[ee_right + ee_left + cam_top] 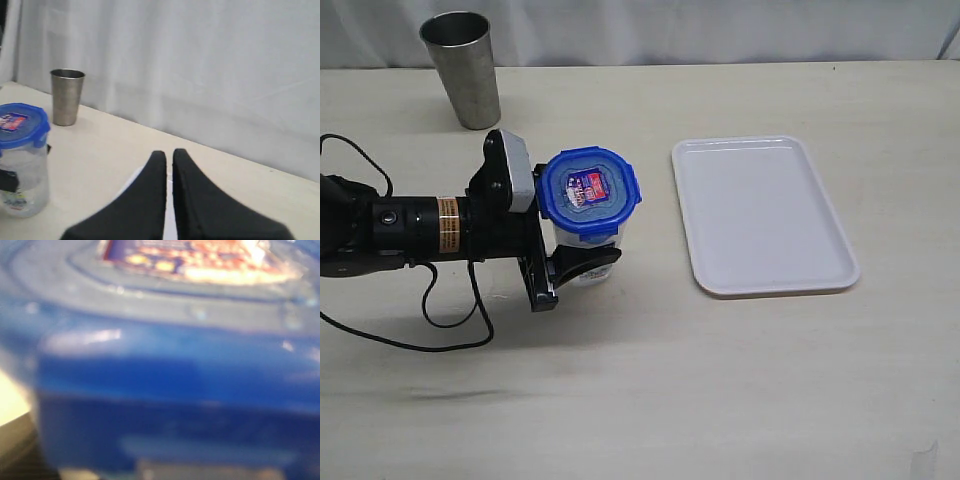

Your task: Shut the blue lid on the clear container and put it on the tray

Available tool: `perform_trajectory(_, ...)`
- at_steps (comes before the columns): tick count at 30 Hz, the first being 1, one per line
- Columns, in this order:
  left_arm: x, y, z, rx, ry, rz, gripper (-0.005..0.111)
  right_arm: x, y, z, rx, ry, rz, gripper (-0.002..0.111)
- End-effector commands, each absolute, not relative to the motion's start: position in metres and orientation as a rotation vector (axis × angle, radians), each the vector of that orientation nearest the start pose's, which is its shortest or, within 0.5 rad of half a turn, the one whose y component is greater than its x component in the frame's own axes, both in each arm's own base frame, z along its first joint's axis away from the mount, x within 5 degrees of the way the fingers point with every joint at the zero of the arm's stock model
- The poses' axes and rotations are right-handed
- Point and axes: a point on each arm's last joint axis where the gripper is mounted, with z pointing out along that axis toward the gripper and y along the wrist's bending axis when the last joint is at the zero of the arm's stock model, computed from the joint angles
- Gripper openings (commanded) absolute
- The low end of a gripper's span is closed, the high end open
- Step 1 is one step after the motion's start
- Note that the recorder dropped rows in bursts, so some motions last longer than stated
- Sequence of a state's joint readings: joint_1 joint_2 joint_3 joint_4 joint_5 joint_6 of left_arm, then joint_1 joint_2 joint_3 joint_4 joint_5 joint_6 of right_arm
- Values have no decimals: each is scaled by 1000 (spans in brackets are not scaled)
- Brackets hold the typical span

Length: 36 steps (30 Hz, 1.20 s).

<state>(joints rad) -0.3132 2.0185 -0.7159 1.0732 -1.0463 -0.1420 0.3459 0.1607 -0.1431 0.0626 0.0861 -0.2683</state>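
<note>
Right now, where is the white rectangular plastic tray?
In the exterior view, the white rectangular plastic tray lies right of centre, apart from the blue-lidded clear container to its left.

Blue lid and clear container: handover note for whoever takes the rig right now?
left gripper: jaws around the clear container just under the blue lid, apparently gripping.
right gripper: shut, empty.
Done: blue lid sits on the container; flap latching can't be confirmed.
Container stands on the table beside the tray, not on it.
To do: lift it onto the tray, release.
</note>
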Motion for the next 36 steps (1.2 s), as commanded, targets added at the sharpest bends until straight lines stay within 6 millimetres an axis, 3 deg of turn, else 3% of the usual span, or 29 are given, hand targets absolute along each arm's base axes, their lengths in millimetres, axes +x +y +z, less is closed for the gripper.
perform_trajectory(1,281,-165,112,1261,1438,-731,0,56,13,236,-318,1491,16,5)
perform_trajectory(11,281,-165,112,1259,1439,-730,0,51,-3,236,-108,1474,-206,5)
perform_trajectory(19,281,-165,112,1259,1439,-730,0,51,-4,235,-93,1478,-223,5)
perform_trajectory(27,281,-165,112,1259,1439,-730,0,56,-5,206,-160,1566,-288,5)
perform_trajectory(29,281,-165,112,1259,1439,-730,0,56,-5,195,-167,1680,-273,5)
perform_trajectory(36,281,-165,112,1259,1439,-730,0,55,-5,192,-171,1721,-269,5)
